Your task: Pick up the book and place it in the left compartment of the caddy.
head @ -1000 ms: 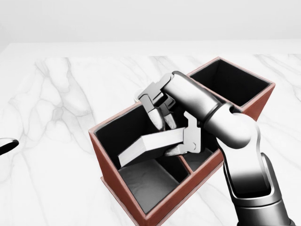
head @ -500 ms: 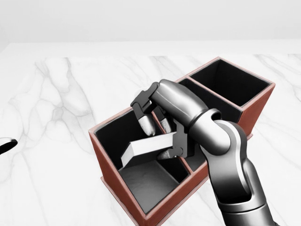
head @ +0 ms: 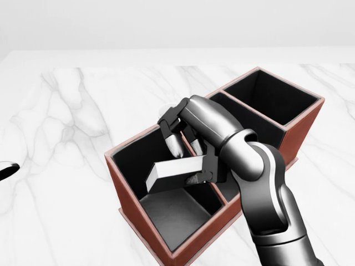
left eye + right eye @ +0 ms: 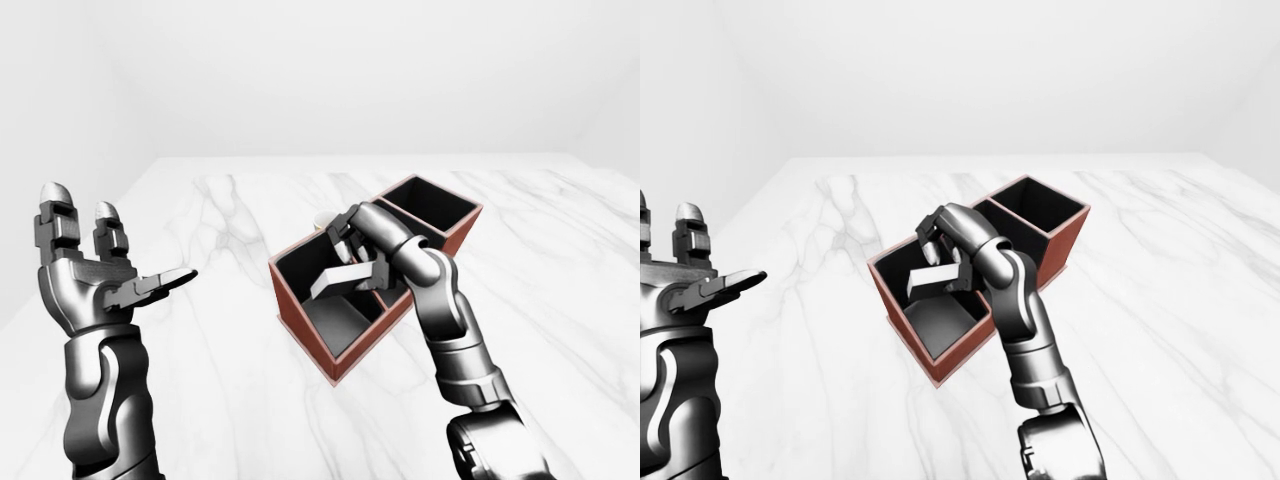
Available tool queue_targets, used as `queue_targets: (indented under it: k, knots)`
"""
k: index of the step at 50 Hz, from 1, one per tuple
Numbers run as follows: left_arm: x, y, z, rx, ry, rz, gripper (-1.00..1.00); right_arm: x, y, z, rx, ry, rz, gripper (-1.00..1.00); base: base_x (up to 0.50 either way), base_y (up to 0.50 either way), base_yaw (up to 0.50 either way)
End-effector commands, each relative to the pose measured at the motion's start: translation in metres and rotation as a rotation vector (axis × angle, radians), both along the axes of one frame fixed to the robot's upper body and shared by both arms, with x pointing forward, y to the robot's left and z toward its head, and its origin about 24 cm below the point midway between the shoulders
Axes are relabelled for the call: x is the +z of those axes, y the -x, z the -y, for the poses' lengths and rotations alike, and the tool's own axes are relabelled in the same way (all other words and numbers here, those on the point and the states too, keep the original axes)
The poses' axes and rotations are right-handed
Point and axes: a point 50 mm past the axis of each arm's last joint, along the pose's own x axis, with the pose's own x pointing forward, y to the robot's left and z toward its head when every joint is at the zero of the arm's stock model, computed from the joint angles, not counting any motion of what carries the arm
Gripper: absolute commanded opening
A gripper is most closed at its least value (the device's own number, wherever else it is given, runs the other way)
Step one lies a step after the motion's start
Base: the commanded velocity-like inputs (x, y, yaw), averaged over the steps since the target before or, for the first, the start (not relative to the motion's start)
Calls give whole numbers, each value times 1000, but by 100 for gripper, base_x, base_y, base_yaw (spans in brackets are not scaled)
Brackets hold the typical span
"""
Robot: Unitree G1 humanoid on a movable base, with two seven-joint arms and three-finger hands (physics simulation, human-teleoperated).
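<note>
Left hand (image 4: 95, 275) is standing raised well left of the caddy, palm up, fingers spread wide and gripping nothing, forearm upright.

Right hand (image 3: 191, 141) is reaching in from the lower right of the head view, wrist bent, knuckles over the caddy's (image 3: 136, 221) left compartment. Its fingers (image 3: 176, 148) are curling round one end of the book (image 3: 172, 173), thumb underneath.

Book is hanging inside the left compartment, clear of its floor. Its long axis is running out leftward from the hand, free end tilting slightly down.

Marble table (image 3: 66, 144) is lying beneath.
</note>
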Motion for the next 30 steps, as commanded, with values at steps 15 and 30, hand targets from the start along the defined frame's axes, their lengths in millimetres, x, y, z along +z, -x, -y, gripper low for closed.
queue_targets:
  k: [15, 30]
  knots:
    - [-10, -4, 8, -7, -9, -50, 100, -17, -22, 3, -75, -77, -74, -100, 0, 0, 0]
    - [-9, -2, 8, -6, -9, -43, 100, -27, -25, 1, -92, -78, -108, -100, 0, 0, 0]
